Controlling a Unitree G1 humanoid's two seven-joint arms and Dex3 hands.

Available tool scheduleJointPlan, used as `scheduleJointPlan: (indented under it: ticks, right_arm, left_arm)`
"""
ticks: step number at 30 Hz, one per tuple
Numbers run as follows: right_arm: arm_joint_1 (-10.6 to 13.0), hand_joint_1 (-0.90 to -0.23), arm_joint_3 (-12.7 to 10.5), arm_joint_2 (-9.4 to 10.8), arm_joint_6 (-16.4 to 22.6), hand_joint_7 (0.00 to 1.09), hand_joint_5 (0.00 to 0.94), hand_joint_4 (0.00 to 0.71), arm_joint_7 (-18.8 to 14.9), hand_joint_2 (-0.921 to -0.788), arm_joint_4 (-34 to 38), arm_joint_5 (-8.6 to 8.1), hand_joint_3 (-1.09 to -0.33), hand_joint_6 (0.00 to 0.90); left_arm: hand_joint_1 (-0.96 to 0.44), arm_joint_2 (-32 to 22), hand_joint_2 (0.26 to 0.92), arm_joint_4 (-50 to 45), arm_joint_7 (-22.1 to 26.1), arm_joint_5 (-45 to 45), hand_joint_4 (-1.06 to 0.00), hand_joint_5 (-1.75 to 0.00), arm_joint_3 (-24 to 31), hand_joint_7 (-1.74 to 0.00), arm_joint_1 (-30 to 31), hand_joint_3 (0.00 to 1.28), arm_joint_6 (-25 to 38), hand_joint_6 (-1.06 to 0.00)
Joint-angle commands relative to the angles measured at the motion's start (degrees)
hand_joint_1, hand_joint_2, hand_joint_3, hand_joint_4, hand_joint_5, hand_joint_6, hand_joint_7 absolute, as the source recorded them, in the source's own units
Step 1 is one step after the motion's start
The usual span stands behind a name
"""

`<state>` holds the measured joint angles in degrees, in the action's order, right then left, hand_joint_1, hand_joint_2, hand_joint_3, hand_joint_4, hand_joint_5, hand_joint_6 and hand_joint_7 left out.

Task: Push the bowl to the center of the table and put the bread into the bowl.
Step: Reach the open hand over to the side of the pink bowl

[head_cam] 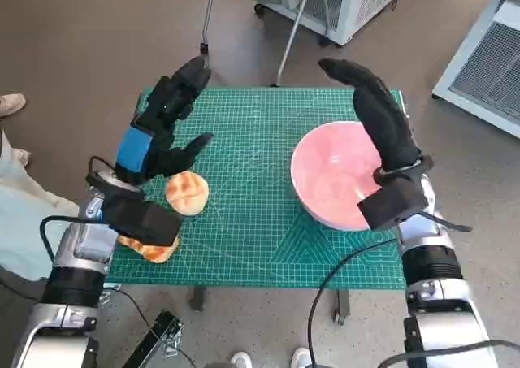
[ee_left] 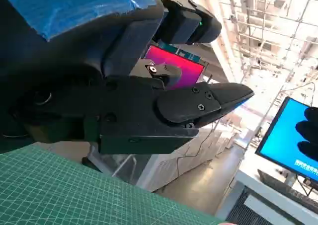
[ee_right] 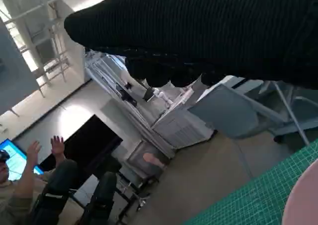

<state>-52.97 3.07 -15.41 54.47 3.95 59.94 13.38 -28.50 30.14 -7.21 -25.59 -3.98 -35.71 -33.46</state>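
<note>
The shallow pink plastic bowl (head_cam: pixel 337 175) lies at 3 o'clock on the green-matted desk (head_cam: pixel 252 230), the right robot hand (head_cam: pixel 380 120) held flat and empty over its outer rim. The round golden bread roll (head_cam: pixel 187 193) sits at 9 o'clock beside the unclenched, empty left robot hand (head_cam: pixel 162 132). The rim is best pressed low and steadily toward 9 o'clock, so that tipping is avoided.

The left hand (head_cam: pixel 166 124) is black hard plastic with a band of blue tape across its back; small screws and a green light show on its casing in the left wrist view. The right hand (head_cam: pixel 380 116) wears a black knitted glove. Both forearms (head_cam: pixel 81 258) are pale silver with black ribbed collars, and black cables loop alongside them.
</note>
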Motion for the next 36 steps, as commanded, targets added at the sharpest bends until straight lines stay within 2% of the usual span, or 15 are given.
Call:
scheduleJointPlan:
  ticks: [1,17,21,25,27,30,34,36]
  right_arm:
    - [1.4,-0.69,0.0,0.1,-0.4,0.61,0.0,0.287,-0.8,-0.921,0.4,-0.37,-0.636,-0.001]
    - [1.5,-0.69,0.0,-0.1,-0.2,0.61,0.001,0.289,-0.9,-0.921,0.2,-0.26,-0.636,-0.001]
    - [1.8,-0.687,-0.2,-0.8,0.1,0.61,0.001,0.289,-1.1,-0.921,0.4,-0.46,-0.637,-0.001]
    - [2.1,-0.68,-0.8,-2.7,0.5,0.62,0.001,0.289,-0.7,-0.921,1.1,-0.33,-0.639,-0.001]
    - [2.2,-0.676,-1.2,-3.9,0.4,0.62,0.001,0.29,0.4,-0.921,1.7,0.14,-0.642,-0.001]
    - [2.8,-0.661,-2.1,-6.0,-0.8,0.62,0.002,0.291,4.2,-0.921,3.1,1.37,-0.651,-0.001]
    - [3.4,-0.649,-2.6,-7.6,-2.8,0.61,0.004,0.294,8.9,-0.921,5.1,2.4,-0.66,-0.001]
    - [3.8,-0.633,-3.1,-8.1,-3.7,0.6,0.005,0.298,10.3,-0.921,6.3,2.28,-0.661,-0.001]
  left_arm:
    - [-0.49,0.4,0.921,-0.7,-1.1,-0.4,-0.21,0.0,-0.1,-0.31,0.3,0.29,0.4,-0.1]
    - [-0.49,0.7,0.921,0.4,-3.0,-1.3,-0.21,0.0,-0.3,-0.32,-0.5,0.29,-0.4,-0.09]
    - [-0.49,0.6,0.921,1.0,-3.5,-1.4,-0.21,0.0,-0.4,-0.32,-0.6,0.29,-0.7,-0.09]
    - [-0.49,0.5,0.921,1.7,-3.7,-1.3,-0.21,0.0,-0.5,-0.33,-0.9,0.29,-1.0,-0.09]
    - [-0.49,0.4,0.921,1.9,-3.8,-1.3,-0.21,0.0,-0.6,-0.33,-0.9,0.29,-1.1,-0.09]
    - [-0.48,0.3,0.921,2.4,-3.9,-1.4,-0.22,0.0,-0.6,-0.34,-1.0,0.29,-1.5,-0.09]
    - [-0.48,0.2,0.921,2.7,-3.7,-1.1,-0.22,0.0,-0.6,-0.34,-0.9,0.29,-1.8,-0.08]
    - [-0.48,0.1,0.921,2.8,-3.5,-0.9,-0.22,0.0,-0.6,-0.35,-0.9,0.28,-1.7,-0.08]
